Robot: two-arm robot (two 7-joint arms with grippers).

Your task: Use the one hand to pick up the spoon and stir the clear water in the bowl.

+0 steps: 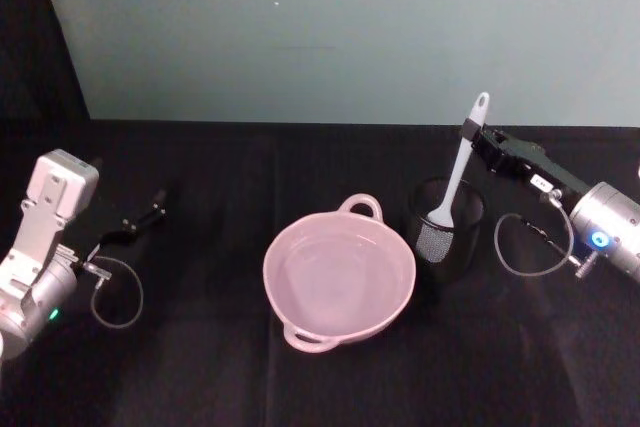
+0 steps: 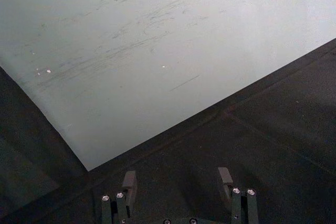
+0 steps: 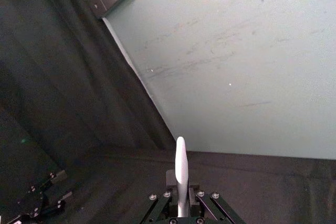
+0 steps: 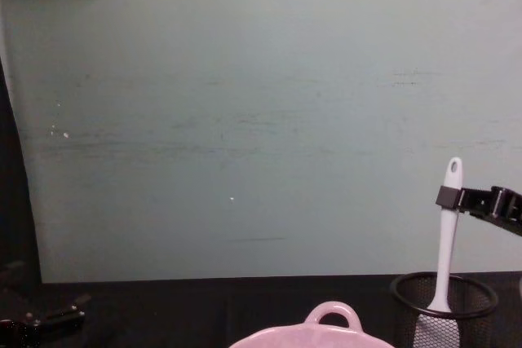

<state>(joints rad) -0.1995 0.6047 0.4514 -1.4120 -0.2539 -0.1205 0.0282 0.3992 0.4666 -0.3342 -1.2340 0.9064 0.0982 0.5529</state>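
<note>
From the head camera, the right gripper reaches in from the right edge and clamps the upper handle of the white spoon, which stands nearly upright in a black wire-mesh cup on the black table. The pale pink bowl, holding clear water, sits just left of the cup, its loop handle toward the back wall. The left gripper rests low at the far left, well apart from the bowl.

In the left wrist view, the left gripper points at the pale green wall with its fingers spread and nothing between them.

In the right wrist view, the right gripper is clenched on the spoon, whose handle tip rises above the fingers; the left gripper appears to lie far off in the dark corner, though the view there is dim.

From the chest camera, the right gripper grips the spoon just below the hole in its handle, the head down inside the wire-mesh cup. The rim of the bowl shows beside the cup, and the left gripper lies low at the left edge.
</note>
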